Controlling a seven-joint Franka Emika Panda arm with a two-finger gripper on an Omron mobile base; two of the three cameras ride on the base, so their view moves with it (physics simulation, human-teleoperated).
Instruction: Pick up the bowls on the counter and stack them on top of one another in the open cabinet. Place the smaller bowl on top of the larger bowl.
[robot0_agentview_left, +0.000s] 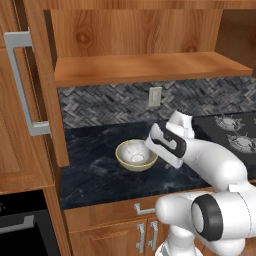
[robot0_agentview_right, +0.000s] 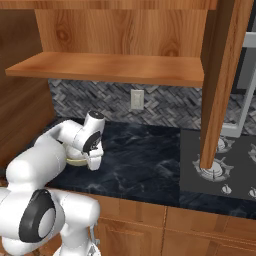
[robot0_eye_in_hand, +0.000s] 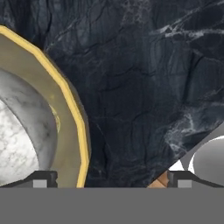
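- On the dark bench (robot0_agentview_left: 95, 170), below the open cabinet (robot0_agentview_left: 150, 67), the small bowl (robot0_agentview_left: 136, 151) sits nested inside the tan bowl (robot0_agentview_left: 135, 162) — stacked, yes, but down here, not on the shelf.
- The gripper (robot0_eye_in_hand: 111, 177) hangs low at the tan bowl's right rim, jaws spread as wide as they go, nothing held.
- From the hand camera, the yellow rim (robot0_eye_in_hand: 72, 109) runs up between the two fingertips (robot0_eye_in_hand: 43, 178), left tip over the bowl's inside, right tip over bare marble — looks lined up to pinch the wall, I'd say.
- Risk one: pinching a single wall of a wide bowl with a second one riding inside; a tilt on the lift could send the small bowl sliding out.
- Risk two: the left finger may catch the small bowl's edge as the jaws close, nudging it or spoiling the grip.
- Risk three: the climb to the shelf passes the cabinet door (robot0_agentview_left: 30, 90) and shelf edge; a clip there could knock the load loose.
- In the right base view, the arm hides most of the bowls.
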